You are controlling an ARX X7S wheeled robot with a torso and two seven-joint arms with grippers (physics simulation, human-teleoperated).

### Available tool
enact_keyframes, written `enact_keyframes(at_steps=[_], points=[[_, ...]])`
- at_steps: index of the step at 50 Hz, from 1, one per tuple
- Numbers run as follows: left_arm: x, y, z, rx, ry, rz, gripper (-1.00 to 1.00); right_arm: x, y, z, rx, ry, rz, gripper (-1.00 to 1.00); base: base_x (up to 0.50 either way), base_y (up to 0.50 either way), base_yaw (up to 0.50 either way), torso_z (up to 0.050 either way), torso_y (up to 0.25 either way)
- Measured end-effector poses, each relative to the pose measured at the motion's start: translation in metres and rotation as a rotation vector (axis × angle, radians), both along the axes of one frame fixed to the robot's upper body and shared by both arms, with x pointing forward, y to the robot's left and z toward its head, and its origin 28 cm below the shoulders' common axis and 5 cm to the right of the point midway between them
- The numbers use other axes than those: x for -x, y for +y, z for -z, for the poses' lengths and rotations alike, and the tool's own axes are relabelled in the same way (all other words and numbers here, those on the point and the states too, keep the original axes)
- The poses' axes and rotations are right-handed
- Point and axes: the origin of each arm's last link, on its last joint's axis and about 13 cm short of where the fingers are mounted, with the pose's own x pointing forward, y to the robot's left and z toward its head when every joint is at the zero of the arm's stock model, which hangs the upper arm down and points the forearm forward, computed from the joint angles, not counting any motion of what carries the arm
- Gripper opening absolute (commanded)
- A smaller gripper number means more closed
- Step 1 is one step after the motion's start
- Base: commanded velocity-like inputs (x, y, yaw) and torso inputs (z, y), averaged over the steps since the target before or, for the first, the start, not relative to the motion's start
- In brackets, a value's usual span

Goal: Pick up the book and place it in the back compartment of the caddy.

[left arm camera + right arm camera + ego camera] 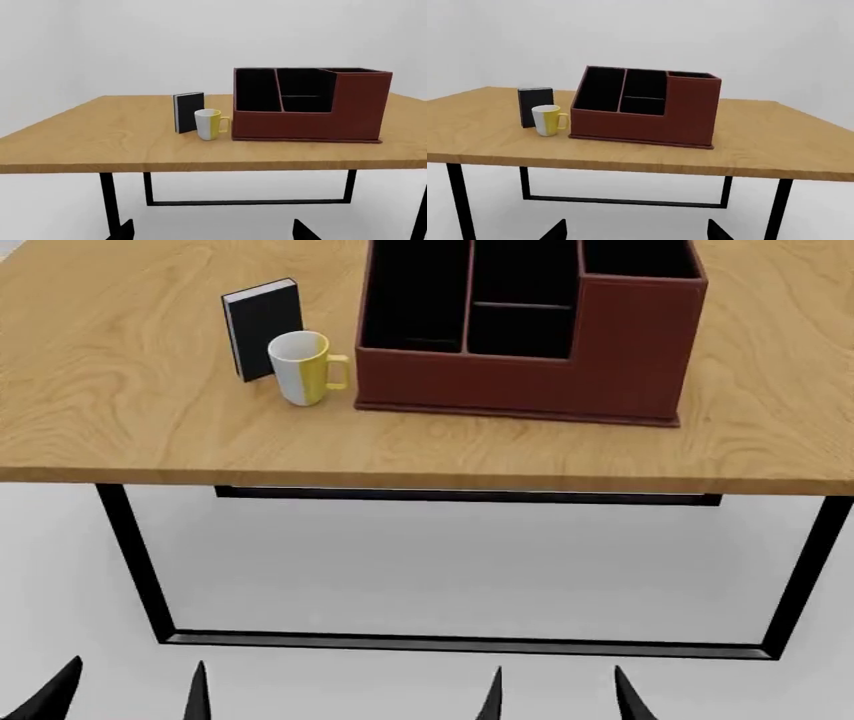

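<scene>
The book (pixel 263 328), a thin black hardback, stands upright on the wooden table (pixel 120 430), just behind a white-and-yellow mug (pixel 307 368). To their right sits the dark red-brown caddy (pixel 527 390), its right end taller. A reddish cross divider splits its middle column, and the short back compartment (pixel 521 332) lies on the near side of it. Both grippers hang low in front of the table, far from the book. The left gripper (pixel 127 695) and right gripper (pixel 558 698) are open and hold nothing. The wrist views show the book (pixel 188 112) (pixel 534 106) and caddy (pixel 308 125) (pixel 644 127) from table height.
The mug (pixel 210 124) nearly touches the book's front and stands close to the caddy's left wall. The table's front edge (pixel 427 480) runs between the grippers and the objects. Black table legs (pixel 134 560) and a floor bar (pixel 467 642) stand below.
</scene>
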Motion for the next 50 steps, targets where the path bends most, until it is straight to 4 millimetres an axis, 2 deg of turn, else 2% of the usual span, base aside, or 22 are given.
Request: enact_keyframes(at_steps=[13, 20, 23, 31, 50], points=[[-0.028, 0.006, -0.066, -0.037, -0.085, -0.009, 1.00, -0.021, -0.008, -0.075, 0.033, -0.069, 0.004, 1.00, 0.00, 0.00, 0.00, 0.000, 0.000], [-0.037, 0.011, -0.096, -0.066, -0.162, -0.018, 1.00, -0.029, -0.016, -0.101, 0.040, -0.112, 0.017, 1.00, 0.00, 0.00, 0.00, 0.000, 0.000], [-0.039, 0.013, -0.103, -0.082, -0.190, -0.034, 1.00, -0.032, -0.020, -0.107, 0.042, -0.128, 0.029, 1.00, 0.00, 0.00, 0.00, 0.000, 0.000], [-0.041, 0.020, -0.112, -0.103, -0.220, -0.056, 1.00, -0.030, -0.029, -0.119, 0.054, -0.171, 0.055, 1.00, 0.48, -0.09, 0.00, 0.000, 0.000], [-0.036, 0.031, -0.124, -0.079, -0.263, -0.098, 1.00, -0.013, -0.041, -0.131, 0.081, -0.232, 0.129, 1.00, 0.50, -0.10, 0.00, 0.000, 0.000]])
